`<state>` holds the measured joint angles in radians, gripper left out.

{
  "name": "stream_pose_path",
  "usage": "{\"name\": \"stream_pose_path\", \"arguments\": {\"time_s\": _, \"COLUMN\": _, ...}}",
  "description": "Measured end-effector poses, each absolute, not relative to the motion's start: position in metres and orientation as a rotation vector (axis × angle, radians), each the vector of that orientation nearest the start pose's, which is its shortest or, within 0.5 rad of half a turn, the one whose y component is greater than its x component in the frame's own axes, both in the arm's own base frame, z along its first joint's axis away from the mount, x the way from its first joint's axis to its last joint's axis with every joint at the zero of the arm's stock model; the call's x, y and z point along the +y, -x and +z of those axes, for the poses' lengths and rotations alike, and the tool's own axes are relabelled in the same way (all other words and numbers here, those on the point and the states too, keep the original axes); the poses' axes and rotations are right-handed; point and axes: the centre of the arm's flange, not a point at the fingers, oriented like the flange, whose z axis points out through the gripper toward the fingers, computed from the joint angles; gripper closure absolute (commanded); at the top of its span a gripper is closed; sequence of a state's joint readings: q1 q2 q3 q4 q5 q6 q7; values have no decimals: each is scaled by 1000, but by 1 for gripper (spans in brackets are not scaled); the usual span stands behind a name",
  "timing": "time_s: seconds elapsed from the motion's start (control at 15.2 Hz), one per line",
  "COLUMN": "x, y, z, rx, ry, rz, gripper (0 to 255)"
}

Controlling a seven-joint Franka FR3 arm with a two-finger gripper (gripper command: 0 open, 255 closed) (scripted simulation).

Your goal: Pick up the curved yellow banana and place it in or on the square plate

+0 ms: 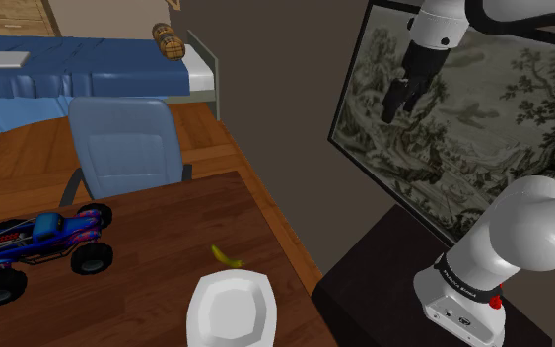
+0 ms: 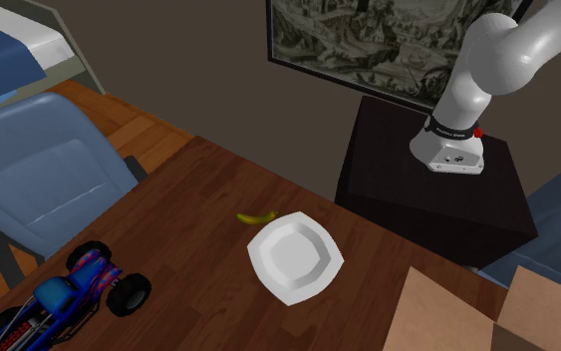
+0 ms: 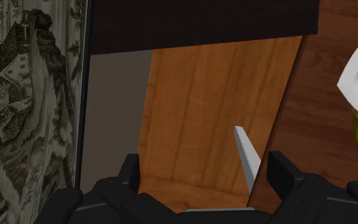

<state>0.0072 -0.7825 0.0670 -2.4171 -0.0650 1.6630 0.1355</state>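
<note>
Half the brown table (image 1: pixel 167 227) ran out of the shoulder view at its lower and left edges. Much of the white arm (image 2: pixel 487 60) left the second exterior view at the top, where its base on the dark stand (image 2: pixel 418 199) was the plainest part. The blue chair (image 1: pixel 127 148) stood at the table's far edge. A cardboard box (image 2: pixel 447 319) at the table's corner and the blue toy truck (image 1: pixel 38 246) (on the side away from the stand) were both cut by the second exterior view's lower edge.

The white plate (image 1: pixel 206 301) lay near the table's edge nearest the stand. It was clipped in the shoulder view, but the second exterior view gave it whole, square with notched corners.

The black gripper (image 1: pixel 395 110) hung high before the framed landscape picture (image 1: pixel 482 118), its fingers spread with nothing between them (the wrist view showed wood floor in the gap). The yellow banana (image 1: pixel 228 256) lay on the table just beside the plate's rim on the chair side, well apart from the gripper and far below it. Whether it touched the rim was hard to tell. In the wrist view it sat out past one finger, beside a sliver of the plate.
</note>
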Motion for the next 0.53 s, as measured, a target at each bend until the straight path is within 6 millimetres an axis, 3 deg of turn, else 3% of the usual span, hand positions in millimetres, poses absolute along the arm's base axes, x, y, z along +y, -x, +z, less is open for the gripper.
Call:
{"name": "stream_pose_path", "arguments": {"time_s": 0.13, "x": 25, "y": -316, "z": 564, "rx": 117, "ry": 3246, "rz": -63, "gripper": 0}}
{"name": "stream_pose_path", "arguments": {"time_s": 0.53, "x": 62, "y": -336, "z": 507, "rx": 61, "ry": 3220, "rz": -79, "gripper": 0}}
